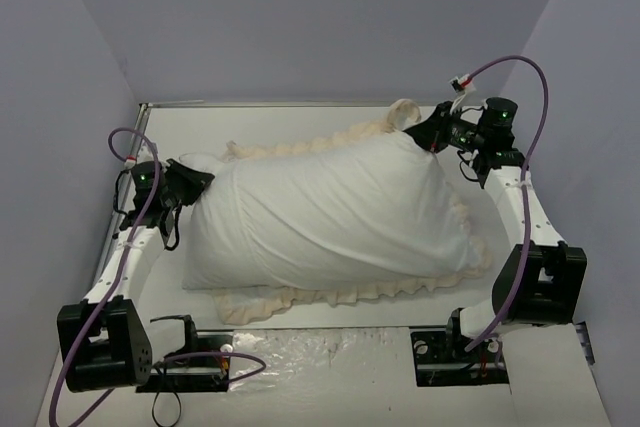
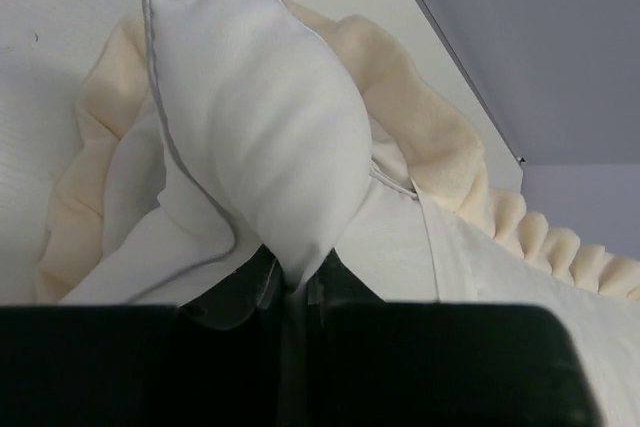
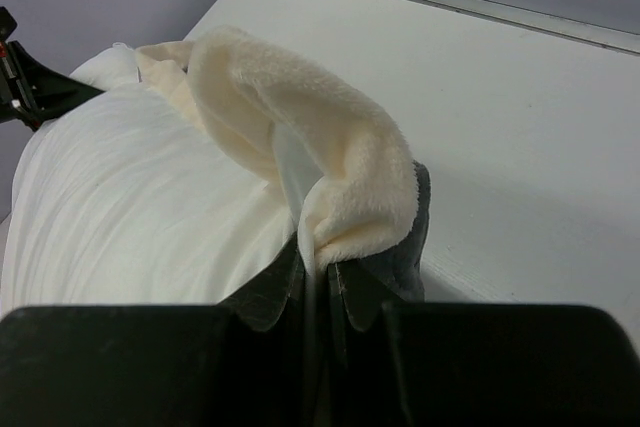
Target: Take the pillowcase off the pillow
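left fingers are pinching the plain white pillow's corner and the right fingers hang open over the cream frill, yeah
Not quite. The right fingers are shut on the pillowcase's cream fuzzy frill, not open above it; the right wrist view shows this. The left fingers do pinch a corner of the plain white pillow.

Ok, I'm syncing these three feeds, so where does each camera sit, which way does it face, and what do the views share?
Top external: above and behind the arm bases, looking down on the table and pillowcase; both arms show.
Left wrist: on the left arm, looking along the left gripper, shut on the pillow corner.
Right wrist: on the right arm, looking along the right gripper, shut on the pillowcase's frill.
Shared: the frill shows in all three.
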Tool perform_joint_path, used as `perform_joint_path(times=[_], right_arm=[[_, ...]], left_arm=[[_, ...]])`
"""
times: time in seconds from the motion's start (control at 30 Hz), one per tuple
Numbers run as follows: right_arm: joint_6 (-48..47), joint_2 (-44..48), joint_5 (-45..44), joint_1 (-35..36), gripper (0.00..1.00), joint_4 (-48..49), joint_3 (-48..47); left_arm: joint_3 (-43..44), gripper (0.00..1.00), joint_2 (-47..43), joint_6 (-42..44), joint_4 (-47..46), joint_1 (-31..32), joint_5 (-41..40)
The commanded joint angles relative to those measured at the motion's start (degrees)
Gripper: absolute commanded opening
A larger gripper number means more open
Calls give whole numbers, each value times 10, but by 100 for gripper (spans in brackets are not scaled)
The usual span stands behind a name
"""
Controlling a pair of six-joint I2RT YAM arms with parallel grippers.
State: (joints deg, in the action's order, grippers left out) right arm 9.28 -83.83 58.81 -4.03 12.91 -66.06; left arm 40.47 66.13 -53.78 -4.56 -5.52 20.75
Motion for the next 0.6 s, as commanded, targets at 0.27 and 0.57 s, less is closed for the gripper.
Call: perform_joint_path(times=[0.27, 0.57], right_arm=[[-4, 79, -17, -46, 0, 28, -21], [-22, 111, -22, -142, 0, 19, 32]], left_arm=[[61, 2, -93, 5, 11, -106, 42], [7, 2, -122, -13, 2, -127, 40]])
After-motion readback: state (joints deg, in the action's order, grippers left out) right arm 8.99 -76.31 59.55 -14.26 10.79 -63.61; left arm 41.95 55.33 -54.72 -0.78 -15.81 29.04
